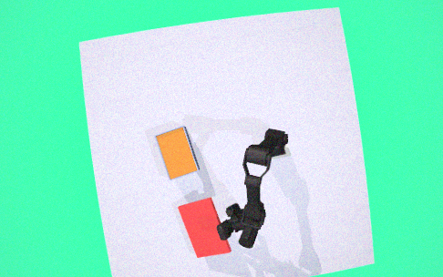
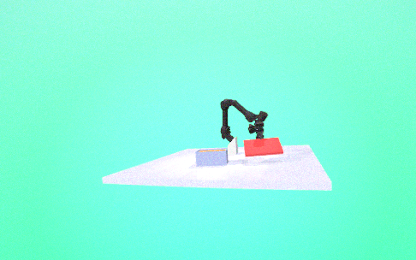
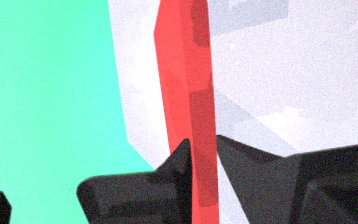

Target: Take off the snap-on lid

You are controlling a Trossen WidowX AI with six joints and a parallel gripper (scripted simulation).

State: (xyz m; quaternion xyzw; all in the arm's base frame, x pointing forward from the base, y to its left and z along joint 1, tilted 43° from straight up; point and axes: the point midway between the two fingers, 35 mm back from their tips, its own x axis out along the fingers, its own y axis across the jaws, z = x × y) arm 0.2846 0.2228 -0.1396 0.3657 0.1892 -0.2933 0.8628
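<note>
The storage box (image 1: pixel 177 154) (image 2: pixel 210 157) stands open on the white table (image 1: pixel 228 77) (image 2: pixel 265 175); it has pale blue-grey walls and an orange inside. The red lid (image 1: pixel 202 227) (image 2: pixel 263 146) (image 3: pixel 186 90) is off the box, beside it toward the table's near edge. My gripper (image 1: pixel 223 226) (image 2: pixel 259 136) (image 3: pixel 202 142) is shut on the lid's edge. In the exterior view the lid hangs tilted, just above the table. In the wrist view the lid shows edge-on between my two dark fingers.
The arm's base (image 1: pixel 275 138) (image 2: pixel 225 132) stands on the table right of the box. A small white upright block (image 2: pixel 232 148) stands at the arm's base. The table edge (image 1: pixel 214 269) lies close to the lid.
</note>
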